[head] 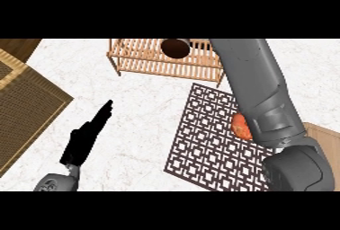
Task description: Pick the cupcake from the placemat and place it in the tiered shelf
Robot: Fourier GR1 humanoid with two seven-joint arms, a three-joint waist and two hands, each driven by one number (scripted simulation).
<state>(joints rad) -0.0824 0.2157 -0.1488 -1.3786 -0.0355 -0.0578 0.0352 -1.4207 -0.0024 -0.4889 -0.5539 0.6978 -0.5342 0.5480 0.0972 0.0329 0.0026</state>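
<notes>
right forearm reaches past tiered shelf's right end over the lattice placemat, its hand hidden so fingers unreadable; left hand straight-fingered; release low on a slat

Even, bright light falls across the white marbled counter, with no glare and no hot spots. Shadows are faint: the brown lattice-patterned placemat and the pale wooden slatted tiered shelf cast almost none. The grey right forearm shows soft shading along its rounded sides, while the black left hand reads as a flat dark shape with little surface detail
</notes>
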